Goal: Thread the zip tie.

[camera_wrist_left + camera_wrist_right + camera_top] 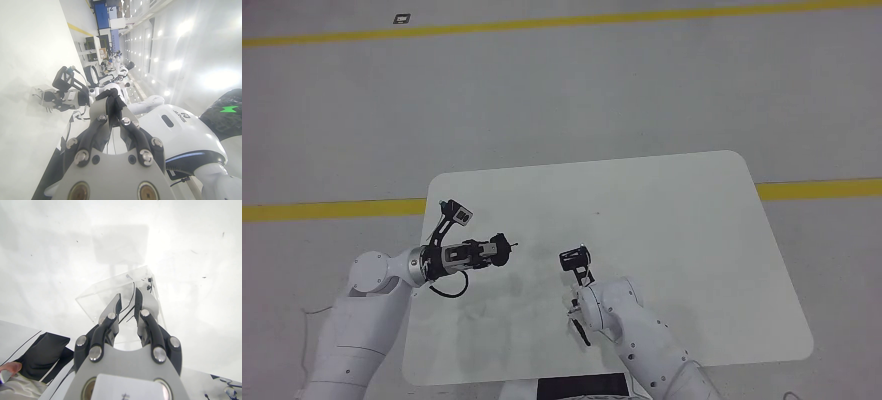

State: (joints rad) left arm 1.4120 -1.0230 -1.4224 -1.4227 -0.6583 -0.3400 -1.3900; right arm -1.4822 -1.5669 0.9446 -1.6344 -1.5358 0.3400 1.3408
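Note:
A clear plastic box (121, 291) stands on the white table (672, 230) and holds several thin black zip ties (130, 306). My right gripper (128, 296) is open and points down into the box, with its fingers (139, 300) on either side of the ties. The left wrist view shows that same gripper (51, 100) at the box (37, 94). My left gripper (111, 94) is held above the table's left part (504, 246), apart from the box. It is shut on a zip tie (114, 138) whose thin black strands trail back between the fingers.
The table's near edge (542, 378) lies close behind the right arm (617, 320). The table's far and right parts (692, 210) are bare. A yellow floor line (332, 209) runs past the table on the left.

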